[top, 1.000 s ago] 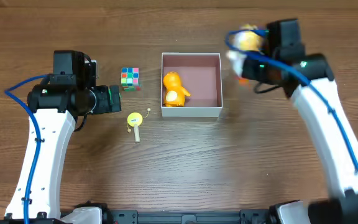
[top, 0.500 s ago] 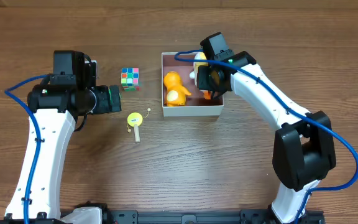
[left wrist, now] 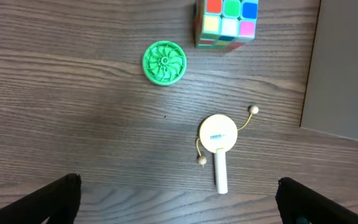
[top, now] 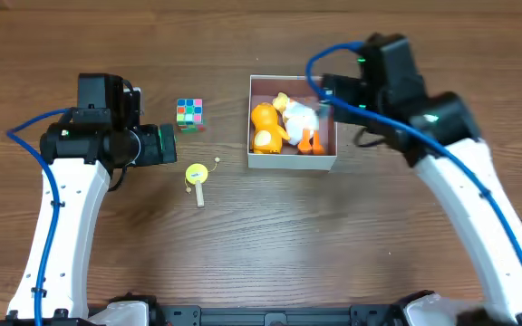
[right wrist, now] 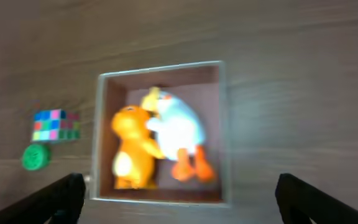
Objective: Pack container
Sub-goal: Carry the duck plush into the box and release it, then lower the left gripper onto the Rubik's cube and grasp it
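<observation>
The container (top: 293, 164), a shallow white box with a pinkish-brown inside, sits in the middle of the table. An orange toy (top: 265, 128) and a white duck with orange feet (top: 300, 118) lie side by side in it. My right gripper (top: 333, 98) hovers over the box's far right corner. In the right wrist view it (right wrist: 179, 205) stands open and empty above the container (right wrist: 160, 70), the orange toy (right wrist: 132, 155) and the duck (right wrist: 179, 127). My left gripper (top: 166, 145) is open left of the box, holding nothing (left wrist: 179, 205).
A colour cube (top: 188, 112) (left wrist: 227, 22) lies left of the box, with a green disc (left wrist: 164, 62) (right wrist: 36, 157) beside it. A small yellow rattle drum on a white stick (top: 198, 177) (left wrist: 218, 134) rests nearer the front. The container's outer wall (left wrist: 344, 62) fills the left wrist view's right edge.
My right gripper carried the white duck from the right into the container, opened and let it go, then drew back. The box slid slightly right. The left arm stayed still.
</observation>
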`<state>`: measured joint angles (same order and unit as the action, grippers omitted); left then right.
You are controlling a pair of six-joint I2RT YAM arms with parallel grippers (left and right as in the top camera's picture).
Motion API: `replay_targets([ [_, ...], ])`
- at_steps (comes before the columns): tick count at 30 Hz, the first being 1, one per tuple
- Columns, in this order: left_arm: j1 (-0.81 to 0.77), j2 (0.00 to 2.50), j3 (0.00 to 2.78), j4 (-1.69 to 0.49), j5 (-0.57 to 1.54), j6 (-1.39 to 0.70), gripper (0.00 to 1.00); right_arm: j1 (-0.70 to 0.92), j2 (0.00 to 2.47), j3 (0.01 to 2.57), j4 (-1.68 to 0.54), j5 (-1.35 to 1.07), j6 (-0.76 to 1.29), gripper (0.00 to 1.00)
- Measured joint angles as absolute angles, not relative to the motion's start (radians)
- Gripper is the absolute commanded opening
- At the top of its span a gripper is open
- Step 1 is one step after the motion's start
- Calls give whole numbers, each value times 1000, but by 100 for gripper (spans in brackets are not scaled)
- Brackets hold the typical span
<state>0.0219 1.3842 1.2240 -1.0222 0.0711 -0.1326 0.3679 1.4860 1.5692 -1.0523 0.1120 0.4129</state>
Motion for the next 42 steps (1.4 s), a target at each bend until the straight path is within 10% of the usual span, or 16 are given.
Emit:
replay_targets([
  [10, 22, 1384, 1224, -976, 178, -209, 100, -162, 1530, 1569, -1245, -77, 419, 100],
  [32, -123, 2243, 1894, -1153, 17, -95, 93, -182, 1547, 1568, -1250, -158, 419, 100],
  [42, -125, 2302, 1898, -1081, -1, -119, 46, -182, 1548, 1568, -1250, -158, 419, 100],
])
